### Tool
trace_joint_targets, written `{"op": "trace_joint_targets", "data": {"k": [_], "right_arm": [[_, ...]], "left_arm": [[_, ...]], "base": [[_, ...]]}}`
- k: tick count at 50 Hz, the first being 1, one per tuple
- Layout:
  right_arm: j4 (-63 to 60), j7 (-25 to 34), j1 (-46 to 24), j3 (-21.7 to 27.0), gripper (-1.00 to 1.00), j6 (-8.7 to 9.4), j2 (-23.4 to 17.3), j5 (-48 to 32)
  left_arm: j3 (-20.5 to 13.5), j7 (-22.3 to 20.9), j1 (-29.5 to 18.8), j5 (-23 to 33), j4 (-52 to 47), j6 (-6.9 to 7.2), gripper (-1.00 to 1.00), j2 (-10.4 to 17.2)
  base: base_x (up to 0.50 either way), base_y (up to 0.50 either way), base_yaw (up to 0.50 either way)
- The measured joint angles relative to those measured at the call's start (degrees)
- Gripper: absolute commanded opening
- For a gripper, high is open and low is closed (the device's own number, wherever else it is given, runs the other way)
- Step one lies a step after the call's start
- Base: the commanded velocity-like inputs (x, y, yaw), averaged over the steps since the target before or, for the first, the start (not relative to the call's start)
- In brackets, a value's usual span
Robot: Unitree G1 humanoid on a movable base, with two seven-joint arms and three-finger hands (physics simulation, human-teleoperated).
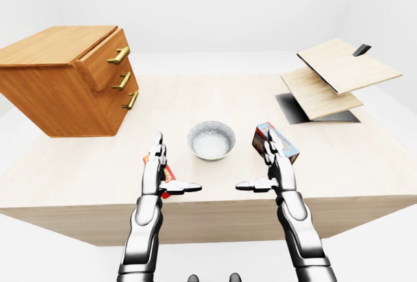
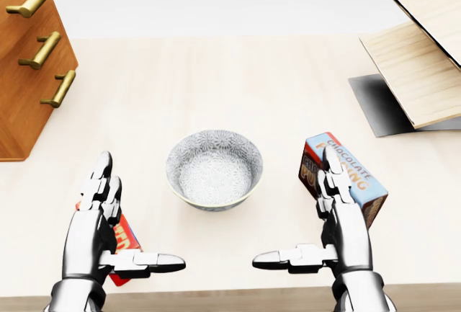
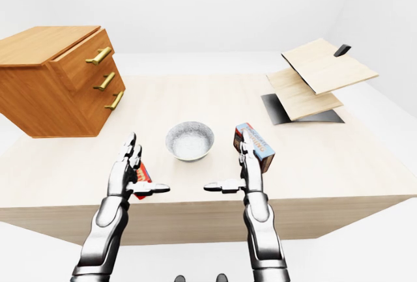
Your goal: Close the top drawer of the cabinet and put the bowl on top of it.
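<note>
The bowl (image 2: 214, 170) sits mid-bench (image 2: 216, 74) in the head view. The cabinet (image 1: 52, 93) stands at 10 o'clock, its top drawer (image 1: 103, 57) partly out. The left hand (image 2: 94, 229) at 7 o'clock and the right hand (image 2: 346, 229) at 5 o'clock have their fingers spread, empty.

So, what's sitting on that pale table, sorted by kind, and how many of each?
Brown wooden three-drawer cabinet with brass handles: 1
Grey-white patterned round bowl: 1
Printed cardboard boxes: 2 (a blue chocolate box, a red box partly under the left hand)
Tilted rack of pale wooden boards: 1
Total: 5
</note>
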State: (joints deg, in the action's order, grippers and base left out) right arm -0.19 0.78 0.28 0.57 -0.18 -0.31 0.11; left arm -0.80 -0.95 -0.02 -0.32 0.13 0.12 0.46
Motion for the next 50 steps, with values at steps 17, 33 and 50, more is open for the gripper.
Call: {"op": "trace_joint_targets", "data": {"k": [17, 33, 50], "right_arm": [[-7.73, 1.79, 5.39, -0.17, 1.0, -0.54, 0.04, 0.49], [-14.59, 2.54, 9.75, -0.27, 1.0, -0.31, 0.23, 1.55], [-17.17, 2.96, 11.24, 0.0, 1.0, -0.15, 0.28, 2.2]], "left_arm": [[-1.41, -3.37, 5.56, -1.26, -10.41, 3.22, 1.0, 0.43], [-3.73, -5.34, 11.33, -2.28, -21.74, 4.79, 1.0, -0.21], [-4.7, -5.79, 12.01, -2.18, -23.83, 4.77, 1.0, -0.5]], "base": [[0.0, 0.0, 0.0], [0.0, 0.0, 0.0], [0.01, 0.0, 0.0]]}}
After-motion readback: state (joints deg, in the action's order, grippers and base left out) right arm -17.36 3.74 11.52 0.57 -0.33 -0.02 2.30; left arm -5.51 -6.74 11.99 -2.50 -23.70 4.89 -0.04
